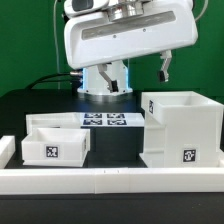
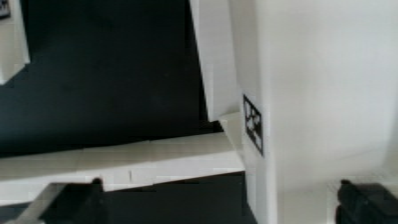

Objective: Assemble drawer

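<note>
My gripper (image 2: 214, 192) hangs spread and empty over the housing (image 1: 180, 128). The housing sits against the rail (image 1: 110, 180) on the bench (image 1: 30, 105) front edge, likely braced.

- Your exterior view is bright and even; the white plastic cube housing (image 1: 168, 135) holds soft grey shade inside.
- Your wrist view is blurred: the black-and-white square tag (image 2: 254, 125) smears.

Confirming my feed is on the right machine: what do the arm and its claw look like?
The arm is a bulky, rounded white shell with grey metal at the joints. Its base glows blue. Two short grey fingers stick down from the shell. The claw's two fingers end in dark, blocky tips. No markings are readable.
</note>
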Robot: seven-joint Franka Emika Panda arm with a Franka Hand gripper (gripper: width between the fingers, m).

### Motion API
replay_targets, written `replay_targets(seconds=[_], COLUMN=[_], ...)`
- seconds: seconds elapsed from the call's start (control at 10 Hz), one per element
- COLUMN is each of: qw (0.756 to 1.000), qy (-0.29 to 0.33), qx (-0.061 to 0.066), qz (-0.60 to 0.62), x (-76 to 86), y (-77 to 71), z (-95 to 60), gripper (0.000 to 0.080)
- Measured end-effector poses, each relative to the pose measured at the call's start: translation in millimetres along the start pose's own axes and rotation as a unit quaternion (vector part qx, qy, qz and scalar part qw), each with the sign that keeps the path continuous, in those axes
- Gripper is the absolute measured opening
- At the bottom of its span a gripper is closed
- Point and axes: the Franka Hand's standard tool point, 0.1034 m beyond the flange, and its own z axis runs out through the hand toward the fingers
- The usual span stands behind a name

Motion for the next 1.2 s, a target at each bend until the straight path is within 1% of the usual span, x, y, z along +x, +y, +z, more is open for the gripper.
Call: replay_targets(seconds=[0.2,0.3,0.4,0.6,0.7,0.8,0.9,1.1,1.2], qw=[1.0,1.0,1.0,0.999,0.998,0.997,0.997,0.997,0.997], qy=[-0.002,-0.007,-0.014,-0.01,-0.006,-0.011,-0.012,-0.013,-0.018], qx=[-0.001,-0.002,-0.008,-0.029,-0.038,-0.039,-0.039,-0.038,-0.043], qz=[0.004,0.0,-0.002,-0.041,-0.051,-0.063,-0.069,-0.07,-0.062], x=[-1.0,-5.7,-15.9,-38.1,-50.4,-56.6,-56.7,-57.0,-57.9], y=[1.1,5.7,21.9,57.3,72.2,82.6,86.2,85.3,83.8], z=[0.5,2.0,3.5,10.0,14.8,18.7,19.5,20.0,21.3], gripper=[0.0649,0.0649,0.0649,0.0649,0.0649,0.0649,0.0649,0.0649,0.0649])
